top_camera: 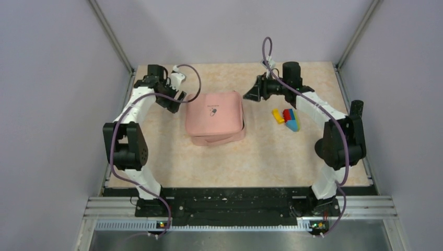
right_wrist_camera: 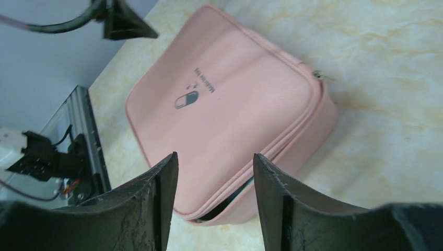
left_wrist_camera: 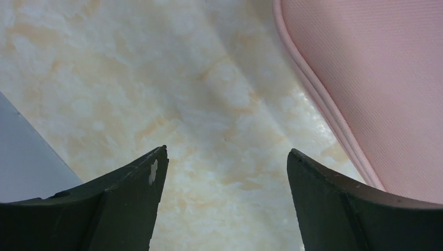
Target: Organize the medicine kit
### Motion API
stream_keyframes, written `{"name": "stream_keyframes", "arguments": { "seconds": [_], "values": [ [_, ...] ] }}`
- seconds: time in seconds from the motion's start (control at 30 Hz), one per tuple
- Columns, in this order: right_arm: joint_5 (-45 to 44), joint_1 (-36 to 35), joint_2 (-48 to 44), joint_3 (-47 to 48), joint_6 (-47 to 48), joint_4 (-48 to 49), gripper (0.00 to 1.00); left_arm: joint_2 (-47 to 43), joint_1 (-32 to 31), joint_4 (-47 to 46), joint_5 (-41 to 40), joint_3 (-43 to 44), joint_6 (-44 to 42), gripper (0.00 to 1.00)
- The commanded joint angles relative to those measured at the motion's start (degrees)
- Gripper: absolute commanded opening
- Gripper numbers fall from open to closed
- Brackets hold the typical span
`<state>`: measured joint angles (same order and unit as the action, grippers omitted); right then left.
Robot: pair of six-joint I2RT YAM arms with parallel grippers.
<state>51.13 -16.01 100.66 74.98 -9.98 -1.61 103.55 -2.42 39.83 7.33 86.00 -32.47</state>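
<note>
Where the beige marbled table [top_camera: 261, 157] spreads between the grey walls, the medicine kit [top_camera: 219, 123] lies flat near its middle, slightly toward the far side, with the lid down.

Kit: pink, soft, with rounded corners. The lid is down. In the right wrist view the seam gapes a little at the near corner, and a dark greenish sliver shows in the gap.

Left arm [top_camera: 130, 136]: reaches in from the left, with its wrist bent toward the kit's far-left corner. A purple cable loops above it.

Right arm [top_camera: 334, 136]: reaches in from the right, with its wrist at the kit's far-right corner.

Left gripper [left_wrist_camera: 227, 151]: fingers spread wide, with only bare tabletop between them. The kit's piped edge runs just to the right of the right finger. Contact cannot be told.

Right gripper [right_wrist_camera: 214, 155]: fingers apart with a moderate gap and nothing clamped. It looks down on the kit's lid from above and is not touching it.

Coloured blocks [top_camera: 288, 119]: a small cluster in yellow, red and blue on the table, right of the kit and apart from it, below the right forearm.

Zip pull [right_wrist_camera: 321, 77]: metal, at the kit's far corner in the right wrist view.

Logo [right_wrist_camera: 186, 99]: a small dark capsule mark with a line of text, near the middle of the lid.
</note>
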Motion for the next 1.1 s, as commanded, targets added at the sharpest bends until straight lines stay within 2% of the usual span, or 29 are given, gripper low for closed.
{"name": "stream_keyframes", "arguments": {
  "seconds": [0.0,0.13,0.33,0.57,0.7,0.9,1.0,1.07],
  "values": [
    [-7.0,0.5,4.4,3.4,-3.9,1.1,0.57,-7.0,0.0,8.1,7.7,-0.3,6.9,0.88],
    [-6.7,0.0,7.3,2.8,-5.5,1.1,0.61,-6.9,0.0,16.5,14.7,0.0,8.1,0.87],
    [-5.3,-0.1,7.2,-0.4,-6.3,3.5,0.62,-7.0,0.6,18.7,18.8,-3.5,10.9,0.85],
    [-2.6,-0.3,6.2,-4.4,-7.7,5.3,0.63,-1.1,5.0,21.5,40.6,-3.6,20.3,0.84],
    [-0.8,-0.7,5.5,-6.2,-8.3,6.5,0.63,1.9,5.2,22.9,50.7,-2.7,21.1,0.74],
    [2.2,-0.9,4.9,-8.1,-8.7,8.4,0.63,2.1,6.1,28.9,60.0,1.0,15.5,0.56],
    [3.2,-1.0,4.7,-8.5,-9.0,9.4,0.63,1.7,7.9,29.4,63.6,-0.1,15.2,0.52],
    [4.7,-0.9,4.8,-8.7,-9.2,10.1,0.63,1.6,8.2,29.6,62.5,-0.5,14.9,0.52]
  ]
}}
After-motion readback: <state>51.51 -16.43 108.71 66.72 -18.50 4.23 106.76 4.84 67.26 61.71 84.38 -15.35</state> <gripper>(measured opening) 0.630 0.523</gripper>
